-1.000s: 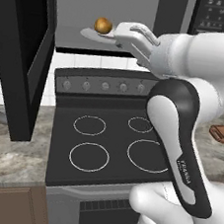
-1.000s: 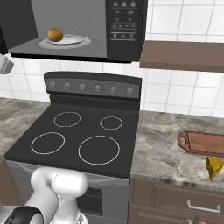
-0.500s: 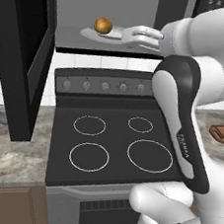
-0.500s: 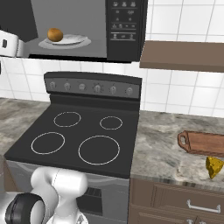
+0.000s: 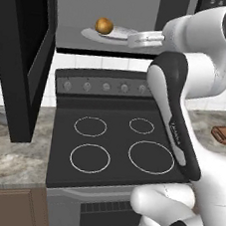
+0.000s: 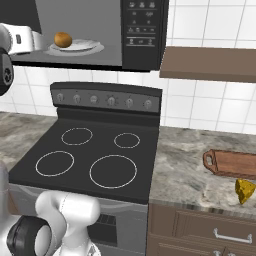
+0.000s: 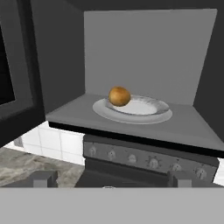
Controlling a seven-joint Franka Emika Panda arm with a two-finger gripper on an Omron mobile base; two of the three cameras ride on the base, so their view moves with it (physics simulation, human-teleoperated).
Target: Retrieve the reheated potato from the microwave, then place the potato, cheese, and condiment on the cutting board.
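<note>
Small roundish golden-brown potato (image 5: pixel 104 25): resting on the left part of a shallow white plate (image 5: pixel 119 35), itself set on the grey floor of the large black over-range microwave (image 6: pixel 145 35), door swung wide to the left. Roughly round, so no long axis worth aligning to.

White two-finger claw (image 5: pixel 140 37): level with the microwave mouth, in front of the cavity, near the middle of its width, finger tips still outside, short of the plate. Jaws spread wide, nothing between them.

Key relation: potato almost straight ahead of the claw, inside the cavity; close to dead centre in the hand view (image 7: pixel 119 96), slightly above the line of the finger tips (image 7: pixel 41 178). Judged next: straight reach forward over the plate rim, then closing on the potato. Likely hazards: nudging the plate, or rolling the potato off toward the back wall.

Small reddish-brown wooden cutting board (image 6: pixel 235 164) with handle loop: on the stone bench right of the black stove (image 6: pixel 95 155), well apart from the microwave.

Small yellow cheese wedge (image 6: pixel 244 190): just beside the board, toward the bench's front edge.
</note>
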